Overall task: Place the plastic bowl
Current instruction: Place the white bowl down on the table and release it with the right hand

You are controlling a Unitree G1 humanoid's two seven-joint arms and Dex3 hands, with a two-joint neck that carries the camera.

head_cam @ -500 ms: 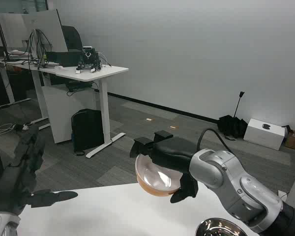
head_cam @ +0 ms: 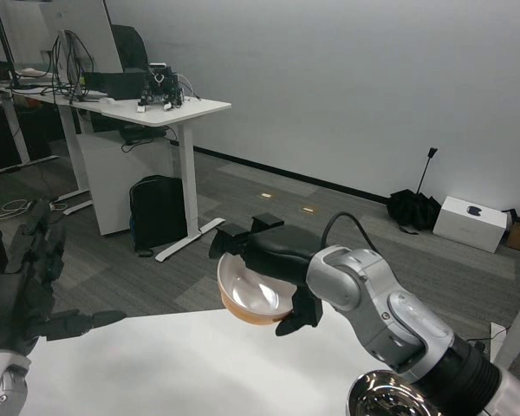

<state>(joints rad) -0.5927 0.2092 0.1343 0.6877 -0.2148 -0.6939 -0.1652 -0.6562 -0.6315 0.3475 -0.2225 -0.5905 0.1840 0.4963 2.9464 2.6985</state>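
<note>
My right hand (head_cam: pixel 273 260) holds the plastic bowl (head_cam: pixel 253 296) above the far edge of the white table (head_cam: pixel 182 368). The bowl is white inside with an orange-brown outside and tilts its opening toward me. Fingers lie over its far rim and a thumb hooks under its right side. My left hand (head_cam: pixel 35 282) hangs at the picture's left above the table's left end, fingers spread and holding nothing.
A shiny metal bowl (head_cam: pixel 388 395) sits on the table at the bottom right, under my right forearm. Beyond the table lie grey carpet, a white desk (head_cam: pixel 160 108) with equipment, a black bag (head_cam: pixel 156 212) and a white box (head_cam: pixel 473 222).
My right hand has carried the bowl slightly left. The whole picture has shifted a little, so the camera has moved too. The left hand keeps its pose.
</note>
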